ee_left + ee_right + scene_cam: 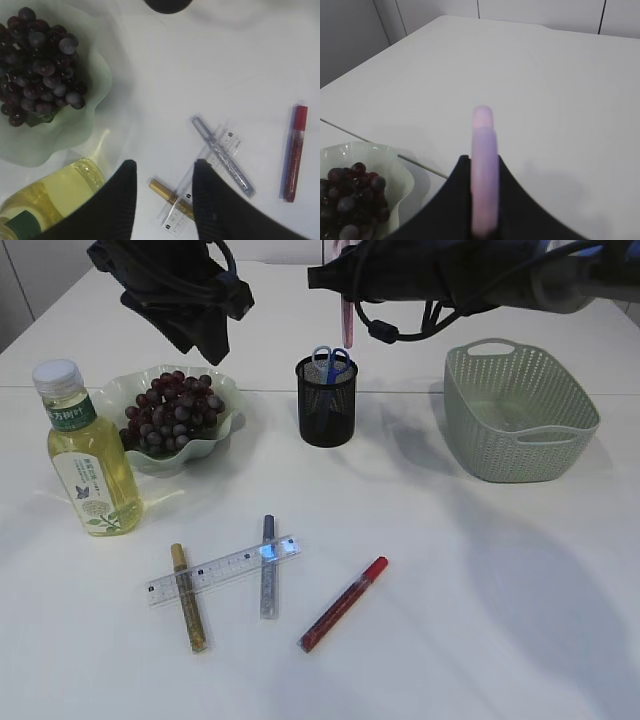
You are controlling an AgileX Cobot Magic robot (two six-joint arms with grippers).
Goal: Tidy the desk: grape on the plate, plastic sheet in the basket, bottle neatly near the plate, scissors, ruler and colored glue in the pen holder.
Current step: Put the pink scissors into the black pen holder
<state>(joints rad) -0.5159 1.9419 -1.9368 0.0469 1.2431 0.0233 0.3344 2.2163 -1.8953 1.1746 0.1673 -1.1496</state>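
Note:
My right gripper (484, 161) is shut on a pink glue stick (484, 150), which hangs upright above the black mesh pen holder (326, 410). The scissors (331, 358) stand in that holder. My left gripper (165, 167) is open and empty, high over the clear ruler (210, 175) and the gold glue (172, 196). On the table the ruler (225, 568) lies across the gold glue (188, 598) and silver glue (268, 565), with the red glue (345, 603) to the right. Grapes (170, 410) fill the green plate (215, 445), and the bottle (90, 455) stands beside it. The plastic sheet does not show clearly.
A pale green basket (520, 415) stands at the right, beyond the pen holder. Both arms hang dark over the far side of the white table (480, 590).

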